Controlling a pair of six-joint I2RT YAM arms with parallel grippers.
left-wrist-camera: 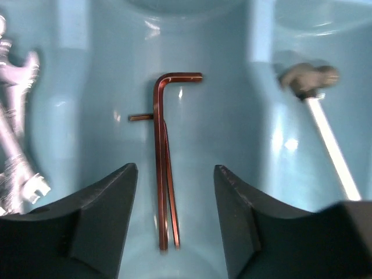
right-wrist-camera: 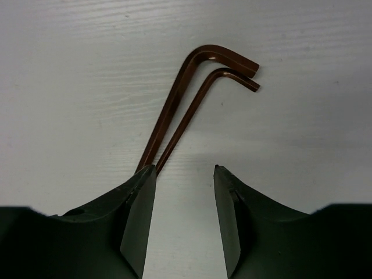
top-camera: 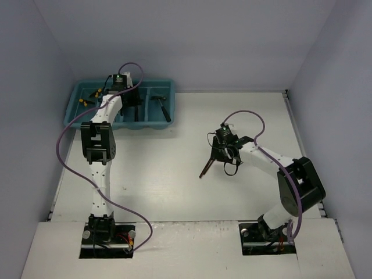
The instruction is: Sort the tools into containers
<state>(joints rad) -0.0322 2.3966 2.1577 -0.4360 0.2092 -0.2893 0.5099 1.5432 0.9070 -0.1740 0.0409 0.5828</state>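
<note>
Left wrist view shows the left gripper (left-wrist-camera: 174, 170) with its fingers spread wide over one compartment of the teal tray (top-camera: 72, 113). Thin red keys (left-wrist-camera: 160, 174) lie flat on that compartment's floor. Their long shafts run straight down the gap between the fingertips and touch neither. Silver wrenches (left-wrist-camera: 14, 128) lie in the compartment to the left in this view. A hammer (left-wrist-camera: 325, 136) lies in the one to the right.

On the right wrist view, the right gripper (right-wrist-camera: 184, 168) hangs low over the white table (right-wrist-camera: 70, 87), its fingers apart with bare table between them. A pair of keys (right-wrist-camera: 171, 110) lies there side by side. Their bent ends point away from the gripper. Their shafts slant down to the tip of the left-hand finger and vanish behind it, so contact cannot be told.
</note>
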